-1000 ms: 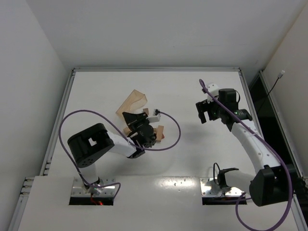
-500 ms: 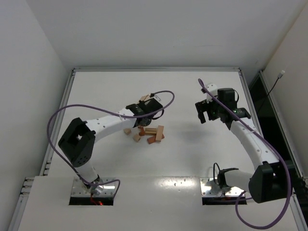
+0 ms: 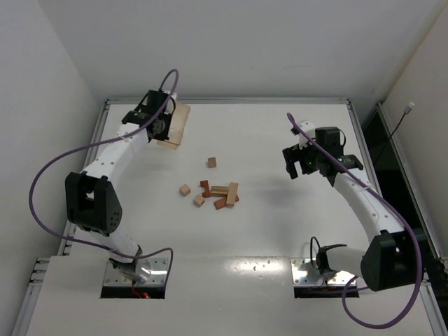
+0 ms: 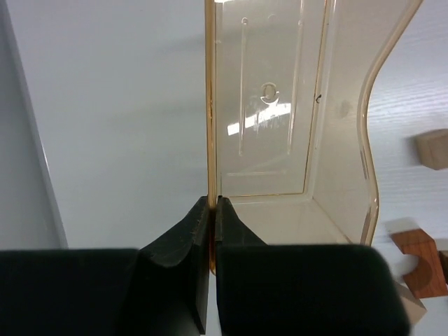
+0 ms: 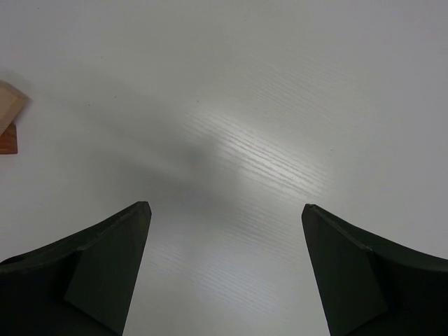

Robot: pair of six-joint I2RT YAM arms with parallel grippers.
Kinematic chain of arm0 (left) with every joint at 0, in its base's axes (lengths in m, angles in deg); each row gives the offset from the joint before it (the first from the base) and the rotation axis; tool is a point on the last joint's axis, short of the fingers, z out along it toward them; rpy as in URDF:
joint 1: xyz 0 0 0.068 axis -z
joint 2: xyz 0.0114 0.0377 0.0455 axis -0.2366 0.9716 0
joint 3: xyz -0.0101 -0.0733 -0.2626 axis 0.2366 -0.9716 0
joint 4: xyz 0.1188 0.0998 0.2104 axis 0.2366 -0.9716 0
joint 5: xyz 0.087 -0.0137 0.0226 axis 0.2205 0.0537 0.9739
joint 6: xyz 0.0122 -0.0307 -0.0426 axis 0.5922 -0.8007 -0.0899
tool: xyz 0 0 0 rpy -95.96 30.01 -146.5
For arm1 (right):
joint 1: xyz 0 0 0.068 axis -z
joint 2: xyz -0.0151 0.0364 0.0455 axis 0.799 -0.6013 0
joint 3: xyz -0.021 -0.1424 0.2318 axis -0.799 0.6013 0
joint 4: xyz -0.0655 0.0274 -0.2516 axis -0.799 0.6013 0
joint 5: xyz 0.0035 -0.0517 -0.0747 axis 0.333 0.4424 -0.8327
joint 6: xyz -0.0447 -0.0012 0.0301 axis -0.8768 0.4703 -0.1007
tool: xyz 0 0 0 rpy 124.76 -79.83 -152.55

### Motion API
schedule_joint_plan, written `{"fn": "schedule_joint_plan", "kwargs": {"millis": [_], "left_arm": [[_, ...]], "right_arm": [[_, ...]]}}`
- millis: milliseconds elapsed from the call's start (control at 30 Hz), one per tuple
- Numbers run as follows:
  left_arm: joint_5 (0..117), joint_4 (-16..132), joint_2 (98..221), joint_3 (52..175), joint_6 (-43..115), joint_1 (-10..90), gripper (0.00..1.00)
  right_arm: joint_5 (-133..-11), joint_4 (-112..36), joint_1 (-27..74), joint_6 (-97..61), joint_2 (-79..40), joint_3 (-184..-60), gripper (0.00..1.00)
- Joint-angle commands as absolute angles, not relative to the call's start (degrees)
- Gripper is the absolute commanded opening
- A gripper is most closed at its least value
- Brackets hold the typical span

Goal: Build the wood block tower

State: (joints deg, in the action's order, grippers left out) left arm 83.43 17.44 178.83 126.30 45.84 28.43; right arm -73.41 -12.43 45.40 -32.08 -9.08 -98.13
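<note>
Shows small wooden blocks (image 3: 214, 192), light tan and reddish-brown, cubes and short bars with crisp square edges. Lying loose in a low cluster near the middle of the smooth white bench (image 3: 280, 133), not stacked into any tower. One tan cube (image 3: 211, 162) apart on the far side, and one tan cube (image 3: 185, 190) just left of the cluster. From the left wrist, catches a few blocks at the right edge, among them a brown piece (image 4: 420, 248) with a curved notch.

At the far left corner, shows a translucent tan plastic box (image 3: 176, 122), thin-walled and glossy, with a wavy cut rim. Pinched by one wall between the matte black fingers of the left pincer (image 4: 212, 210), clamped tight on that wall.

Well to the right of the blocks, shows the right pincer (image 5: 225, 210) spread wide, gripping nothing, hanging over bare bench with faint streaky sheen.
</note>
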Motion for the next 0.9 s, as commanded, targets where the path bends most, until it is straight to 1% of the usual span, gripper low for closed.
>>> {"fn": "schedule_joint_plan", "kwargs": {"millis": [0,33,67,100,167,200,233,300,433,667,767,867], "left_arm": [[77.3,20.12,177.52,128.66,49.0,22.67,0.0],[75.55,20.13,178.3,130.15,49.79,20.91,0.0],[73.35,19.52,178.92,131.21,49.8,16.63,0.0],[68.02,18.73,181.01,132.52,49.8,14.24,0.0],[62.02,14.27,184.61,138.04,49.0,7.23,0.0],[57.99,13.19,186.72,139.73,48.48,5.27,0.0],[55.86,12.57,190.31,140.96,48.48,3.51,0.0],[54.18,10.82,193.5,144.55,50.14,0.08,0.0],[52.33,10.2,199.65,149.49,52.16,-2.57,0.0],[45.83,5.19,212.75,163.64,55.33,-6.26,0.0],[46.43,4.04,217.66,169.44,55.85,-6.26,0.0],[48.19,4.12,219.96,171.12,55.86,-6.26,0.0]], "right_arm": [[-71.43,-13.51,45.65,-31.3,-9.09,-100.74,0.87],[-71.43,-13.51,45.65,-31.3,-9.09,-100.74,0.87],[-70.74,-13.51,45.65,-31.3,-9.09,-100.74,0.87],[-70.21,-12.99,45.65,-31.3,-9.62,-101.26,0.87],[-69.59,-12.99,45.65,-31.82,-9.62,-101.27,0.87],[-69.07,-12.99,45.65,-31.82,-10.14,-101.79,0.87],[-69.06,-12.99,45.65,-31.82,-10.15,-101.79,0.87],[-68.45,-12.46,45.65,-31.82,-10.85,-102.32,0.87],[-67.39,-11.93,45.65,-32.44,-11.38,-102.32,0.87],[-65.64,-11.93,45.65,-32.97,-13.14,-102.85,0.87],[-65.63,-11.93,45.65,-32.97,-14.27,-103.38,0.87],[-65.1,-11.93,45.65,-32.97,-14.81,-103.38,0.87]]}}
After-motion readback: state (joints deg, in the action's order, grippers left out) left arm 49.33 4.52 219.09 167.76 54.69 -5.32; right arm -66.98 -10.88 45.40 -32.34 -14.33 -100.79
